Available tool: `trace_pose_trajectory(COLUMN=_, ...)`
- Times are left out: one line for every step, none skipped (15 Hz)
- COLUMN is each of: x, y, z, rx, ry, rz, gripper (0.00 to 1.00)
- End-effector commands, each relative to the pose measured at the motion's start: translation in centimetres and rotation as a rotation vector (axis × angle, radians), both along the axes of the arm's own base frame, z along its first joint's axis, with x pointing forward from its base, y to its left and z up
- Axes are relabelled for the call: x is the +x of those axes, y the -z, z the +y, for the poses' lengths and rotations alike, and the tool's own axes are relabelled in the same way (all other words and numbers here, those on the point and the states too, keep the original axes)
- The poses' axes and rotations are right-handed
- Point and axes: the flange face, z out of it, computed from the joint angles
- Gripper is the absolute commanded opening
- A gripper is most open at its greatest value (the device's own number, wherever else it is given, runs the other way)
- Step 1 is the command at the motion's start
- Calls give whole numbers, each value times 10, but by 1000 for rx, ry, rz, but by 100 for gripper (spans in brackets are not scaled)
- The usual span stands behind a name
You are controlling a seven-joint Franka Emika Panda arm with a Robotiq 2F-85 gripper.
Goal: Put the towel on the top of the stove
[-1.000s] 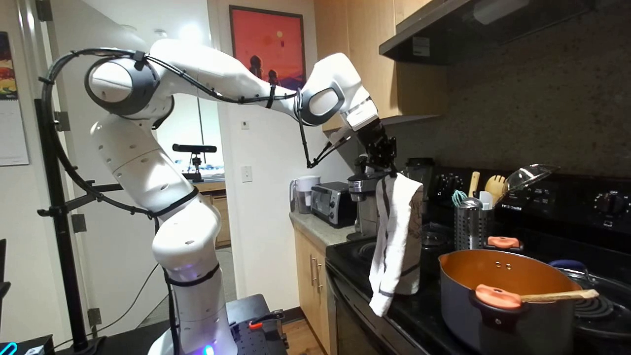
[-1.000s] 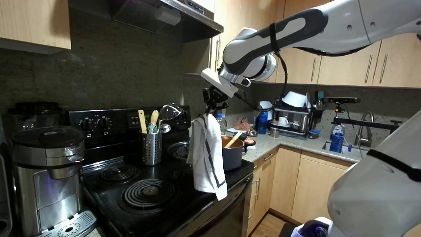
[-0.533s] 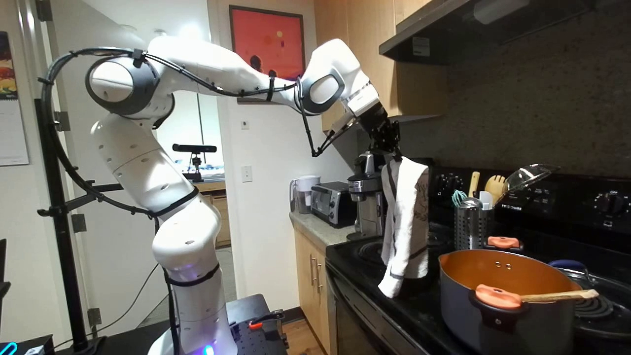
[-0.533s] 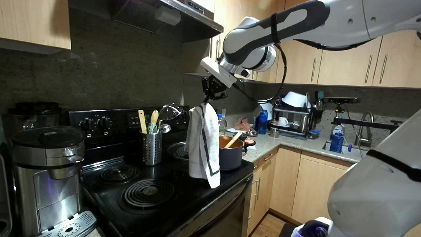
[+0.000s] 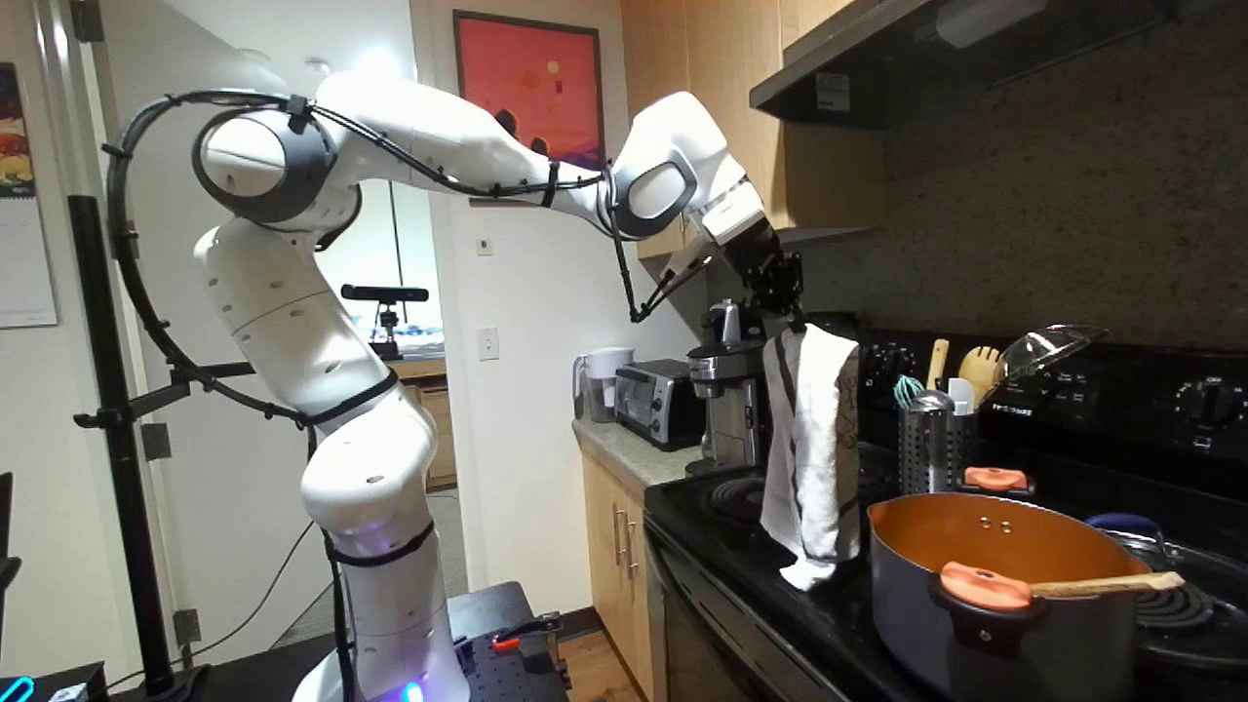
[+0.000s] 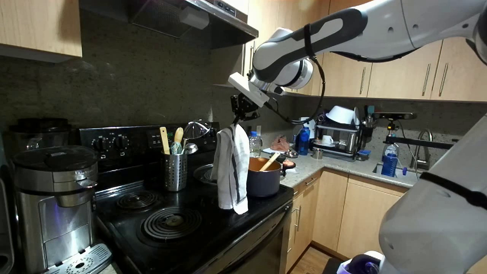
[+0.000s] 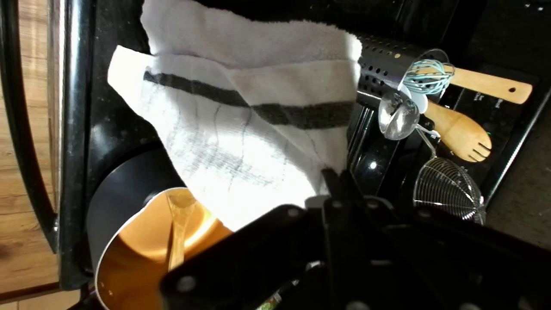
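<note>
Over the stove (image 5: 721, 546), in an exterior view, I see the gripper (image 5: 798, 324) with its fingers pinched together on the top of the towel (image 5: 824, 439), which hangs in loose folds near the big orange-lined pot (image 5: 921, 614). In an exterior view, the towel shows between that pot and the metal utensil holder (image 6: 175, 175), with a coil burner (image 6: 174, 220) near it; whether its lower end touches the stove, I can't tell. In the wrist view, the fingers sit close together at the end where the dark-striped white towel narrows, the metal utensil holder shows past its edge, and a wooden utensil (image 7: 177, 234) leans inside the pot.
</note>
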Motion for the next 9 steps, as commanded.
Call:
trace_pose_trajectory(x=12, y=32, z=-11, rx=0, ry=30, rz=37, gripper=0)
trace_pose_trajectory(x=13, y=42, z=-13, rx=2, ry=35, rz=58, gripper=0)
trace_pose_trajectory(x=15, y=54, z=-16, rx=8, ry=40, rz=85, gripper=0)
trace_pose_trajectory(x=15, y=65, z=-18, rx=8, ry=44, rz=108, gripper=0)
trace_pose_trajectory(x=15, y=76, z=-19, rx=8, ry=45, rz=131, gripper=0)
trace_pose_trajectory(x=15, y=85, z=-20, rx=6, ry=47, rz=149, gripper=0)
trace_pose_trajectory(x=16, y=94, z=-21, rx=0, ry=48, rz=168, gripper=0)
trace_pose_trajectory(x=16, y=102, z=-22, rx=-7, ry=48, rz=187, gripper=0)
trace_pose_trajectory(x=16, y=111, z=-23, rx=-18, ry=50, rz=206, gripper=0)
